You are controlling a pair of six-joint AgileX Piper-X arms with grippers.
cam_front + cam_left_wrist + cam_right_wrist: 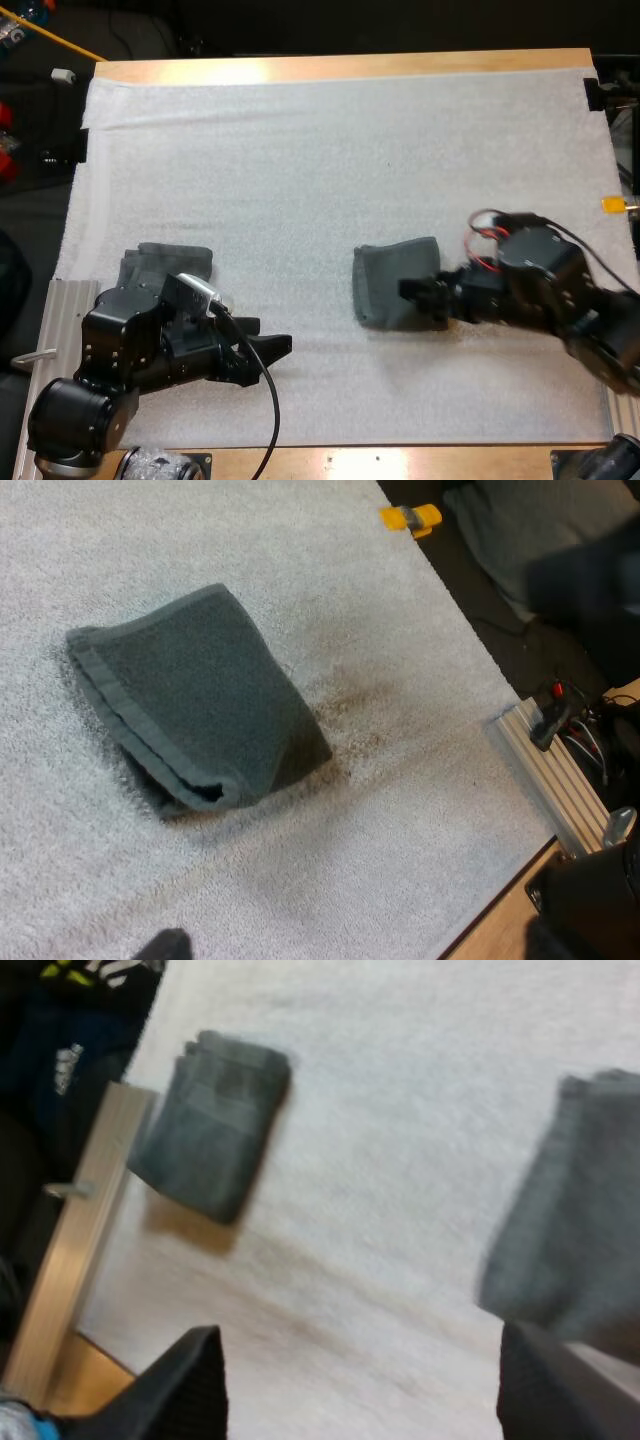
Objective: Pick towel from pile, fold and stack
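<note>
Sitting nearest, the left gripper (268,338) has its fingers apart, well left of the folded towel (390,285) on the mat. The right gripper (425,298) hangs at the towel's right edge, fingers apart and empty, so it is closer. The stack (165,262) lies far left of the towel.

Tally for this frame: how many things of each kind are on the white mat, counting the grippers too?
single folded dark grey-green towel, mid-mat: 1
folded stack of dark grey-green towels, at the mat's left edge: 1 (how many towels are in it cannot be told)
black two-finger grippers: 2, the left gripper and the right gripper
Total: 4
</note>
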